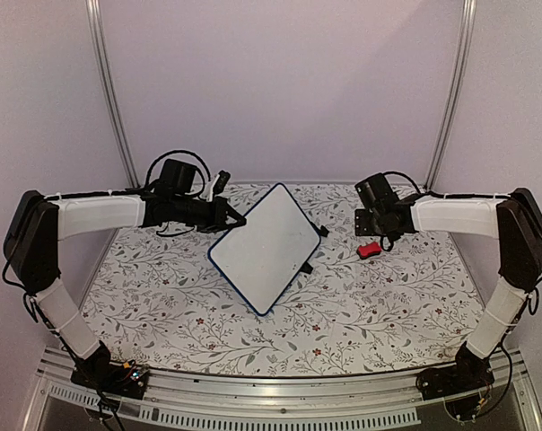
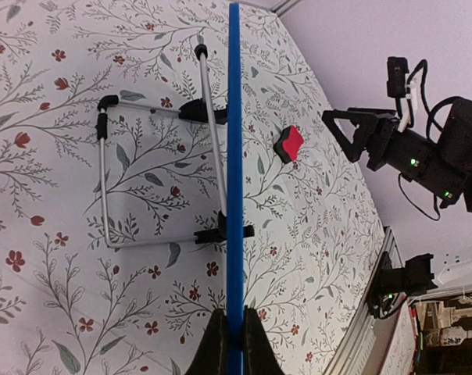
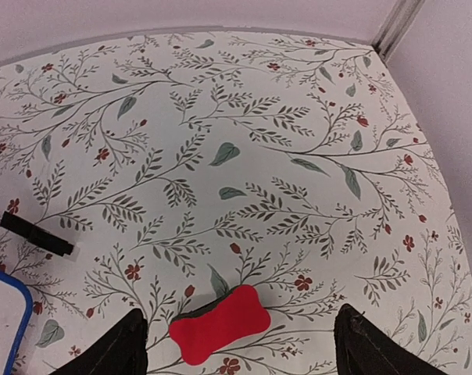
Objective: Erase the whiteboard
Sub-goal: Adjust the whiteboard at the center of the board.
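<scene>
The whiteboard (image 1: 266,244), white with a dark blue frame, stands tilted like a diamond in the middle of the table, its face blank. My left gripper (image 1: 229,215) is shut on its upper-left edge. In the left wrist view the blue frame (image 2: 234,156) runs edge-on between my left gripper (image 2: 234,340) and the wire stand (image 2: 103,187) behind it. The red eraser (image 1: 370,250) lies on the table at the right. My right gripper (image 3: 240,336) hovers open above the eraser (image 3: 219,324), one finger on each side, not touching it.
The table wears a floral cloth (image 1: 370,314). A black foot of the stand (image 3: 37,234) and a corner of the board's frame (image 3: 17,312) show at the left of the right wrist view. Metal rails (image 1: 253,413) line the near edge.
</scene>
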You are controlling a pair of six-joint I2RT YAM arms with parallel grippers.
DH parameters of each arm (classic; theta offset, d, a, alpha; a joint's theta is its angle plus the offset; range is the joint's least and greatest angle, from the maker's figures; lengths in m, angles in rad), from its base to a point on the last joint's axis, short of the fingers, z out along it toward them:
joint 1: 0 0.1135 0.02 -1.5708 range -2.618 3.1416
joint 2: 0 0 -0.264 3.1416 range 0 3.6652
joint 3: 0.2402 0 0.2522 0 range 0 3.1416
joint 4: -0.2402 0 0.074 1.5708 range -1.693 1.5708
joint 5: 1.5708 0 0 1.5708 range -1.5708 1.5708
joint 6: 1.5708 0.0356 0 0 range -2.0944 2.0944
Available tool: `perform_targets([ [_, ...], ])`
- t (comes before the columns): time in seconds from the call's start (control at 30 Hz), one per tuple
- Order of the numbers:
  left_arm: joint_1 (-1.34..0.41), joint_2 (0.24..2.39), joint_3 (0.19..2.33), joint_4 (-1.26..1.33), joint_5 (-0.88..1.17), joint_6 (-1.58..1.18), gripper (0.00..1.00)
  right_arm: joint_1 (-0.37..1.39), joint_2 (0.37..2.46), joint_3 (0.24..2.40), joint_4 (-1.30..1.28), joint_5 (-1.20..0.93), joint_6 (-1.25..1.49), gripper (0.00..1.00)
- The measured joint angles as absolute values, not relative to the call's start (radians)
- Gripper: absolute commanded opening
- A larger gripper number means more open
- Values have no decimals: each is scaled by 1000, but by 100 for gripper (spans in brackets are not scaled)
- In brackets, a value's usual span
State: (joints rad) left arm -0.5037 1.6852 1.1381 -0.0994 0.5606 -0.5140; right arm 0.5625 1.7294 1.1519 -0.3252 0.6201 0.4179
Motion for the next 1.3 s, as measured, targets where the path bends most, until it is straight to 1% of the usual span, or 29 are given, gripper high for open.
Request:
perform_targets([
  [0.17, -504, 1685, 1138, -99, 560, -514, 0, 563, 1769, 1159, -253, 412, 288, 73],
  [0.23, -504, 1685, 1138, -99, 560, -514, 0, 562, 1787, 1172, -242, 339, 223, 71],
  [0.43, -504, 1685, 1137, -99, 558, -519, 0, 548, 1817, 1264, -237, 118, -1, 60],
  [0.6, -504, 1681, 1130, -94, 553, -526, 0, 530, 1843, 1308, -222, 31, -139, 54],
  [0.83, -504, 1681, 1129, -93, 552, -528, 0, 513, 1958, 1335, -218, 12, -269, 53],
  [1.03, -503, 1680, 1129, -93, 552, -529, 0, 460, 2032, 1385, -214, -26, -310, 53],
  [1.3, -501, 1680, 1129, -93, 553, -528, 0, 451, 2108, 1435, -213, -99, -350, 54],
])
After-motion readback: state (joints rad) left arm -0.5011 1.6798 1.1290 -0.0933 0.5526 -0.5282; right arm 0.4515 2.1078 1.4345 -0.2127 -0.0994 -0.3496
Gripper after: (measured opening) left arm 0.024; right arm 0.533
